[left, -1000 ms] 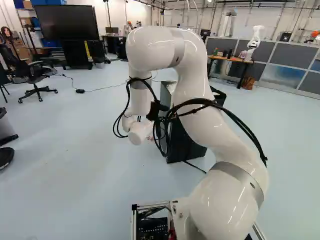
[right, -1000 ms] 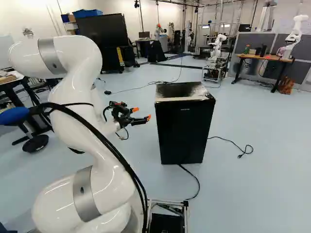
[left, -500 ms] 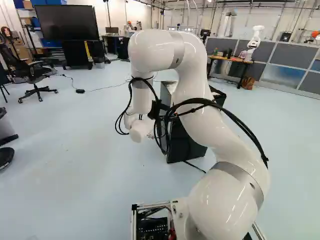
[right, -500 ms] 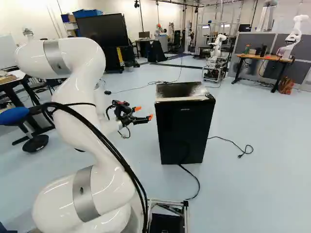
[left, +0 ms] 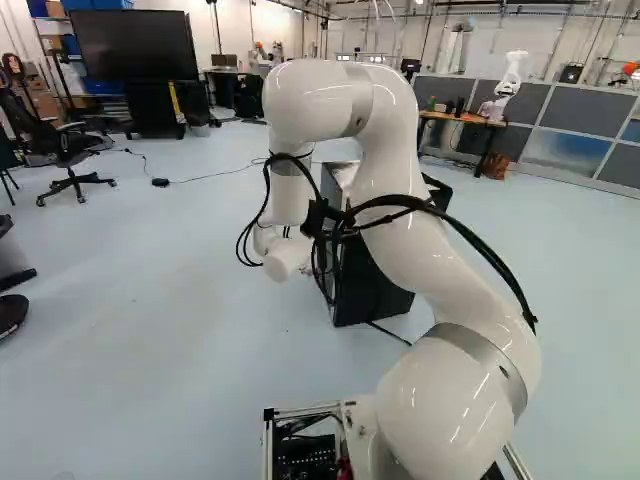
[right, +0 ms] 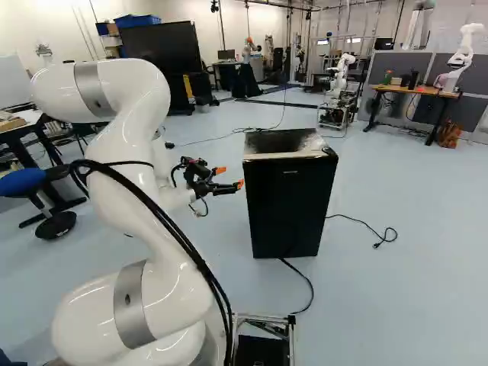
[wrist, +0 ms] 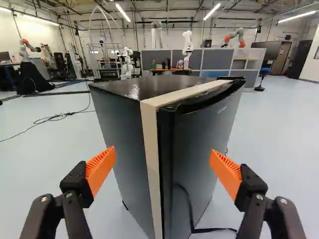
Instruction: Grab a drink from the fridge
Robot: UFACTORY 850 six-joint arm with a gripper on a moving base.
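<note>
In the right base view my gripper [right: 230,179] hangs just to the side of the black fridge [right: 288,202], its orange tips pointing toward the fridge's edge with a small gap. Seen from the wrist, the gripper [wrist: 163,167] stands wide open with nothing gripped. The corner of the fridge [wrist: 187,144] lies ahead, between the two orange pads; its door, with a pale strip along the seam, looks closed. The arm hides part of the fridge in the left base view. No drink shows in any view.
A power cord [right: 301,286] runs over the floor at the fridge's foot. Farther back stand a wooden desk [right: 415,91] and another robot [right: 462,57]. A blue stool [right: 23,181] is beside the arm, and an office chair [left: 70,150] stands far off.
The arm has shifted slightly, bringing the gripper a little closer to the fridge. The base and fridge have not moved, and the gripper stays open.
</note>
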